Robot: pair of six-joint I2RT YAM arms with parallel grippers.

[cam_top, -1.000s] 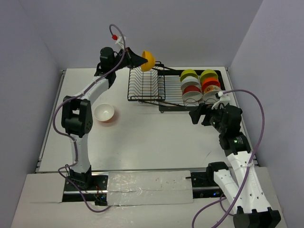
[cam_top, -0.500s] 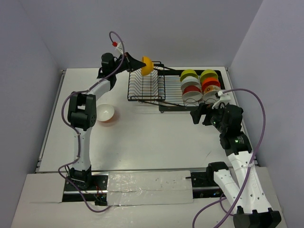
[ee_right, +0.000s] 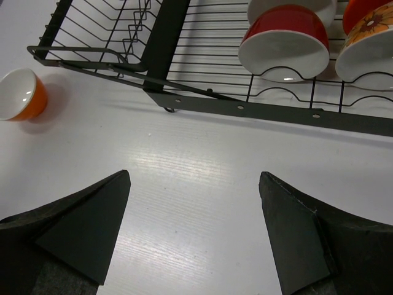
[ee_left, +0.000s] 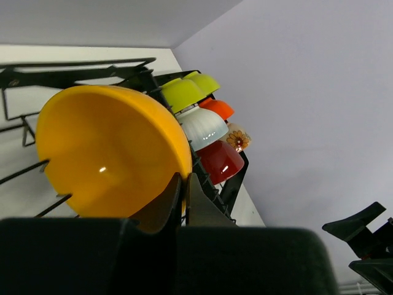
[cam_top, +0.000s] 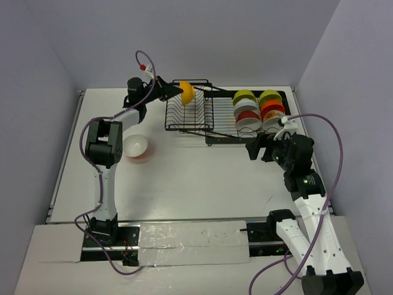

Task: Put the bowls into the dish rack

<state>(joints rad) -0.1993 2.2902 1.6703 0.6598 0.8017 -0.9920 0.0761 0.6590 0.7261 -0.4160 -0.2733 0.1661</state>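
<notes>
My left gripper (cam_top: 174,92) is shut on the rim of a yellow-orange bowl (cam_top: 186,93), holding it tilted over the far left corner of the black wire dish rack (cam_top: 184,126). In the left wrist view the bowl (ee_left: 104,153) takes up much of the left half, pinched at the gripper (ee_left: 184,193). Several bowls stand on edge in the rack's right part (cam_top: 258,109): lime-green, white, red and orange. A white bowl with an orange outside (cam_top: 136,147) sits on the table left of the rack; it also shows in the right wrist view (ee_right: 21,94). My right gripper (cam_top: 256,149) is open and empty, near the rack's front right corner.
Grey walls close in the table on the left, back and right. The rack's raised left basket section (ee_right: 104,37) stands between the two arms. The right arm's cable (cam_top: 331,160) loops beside the right wall.
My left gripper has lowered with the yellow-orange bowl, bringing it down toward the rack's far left corner. The right arm has not moved.
</notes>
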